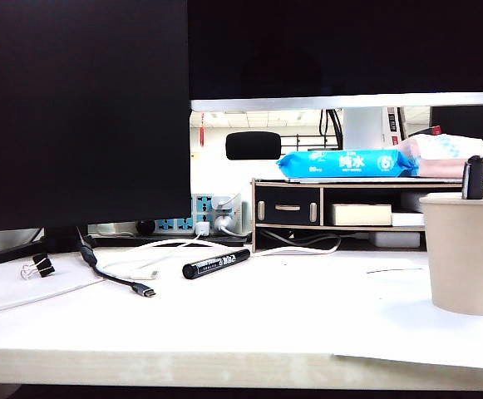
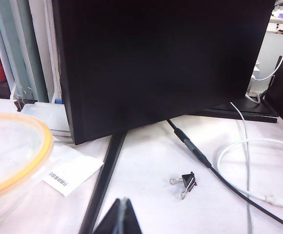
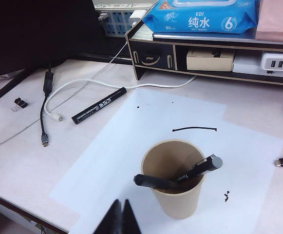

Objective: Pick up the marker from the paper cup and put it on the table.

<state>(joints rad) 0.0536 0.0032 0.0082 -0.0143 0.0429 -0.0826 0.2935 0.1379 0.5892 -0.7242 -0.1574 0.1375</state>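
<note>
While the marker (image 3: pixel 99 106) with its white label band is already lying flat on the bench (image 1: pixel 249 332), its long axis slanting from the cable side up toward the organiser shelf (image 3: pixel 204 51), the right gripper (image 3: pixel 117 214) is hovering above the near side of the paper cup (image 3: pixel 176 181) with its fingers (image 3: pixel 113 217) pinched together on nothing. From those fingers the marker is sitting well off beyond the white sheet (image 3: pixel 131 146), clear of the cup, which is holding only two plain dark pens (image 3: pixel 178 178) leaning across its mouth. The left gripper (image 2: pixel 120 217) is parked far off by the monitor foot, near a binder clip (image 2: pixel 184 179); its fingers are looking closed and empty too. The placing is looking done; if anything, only a retreat is looking left for the right arm.
</note>
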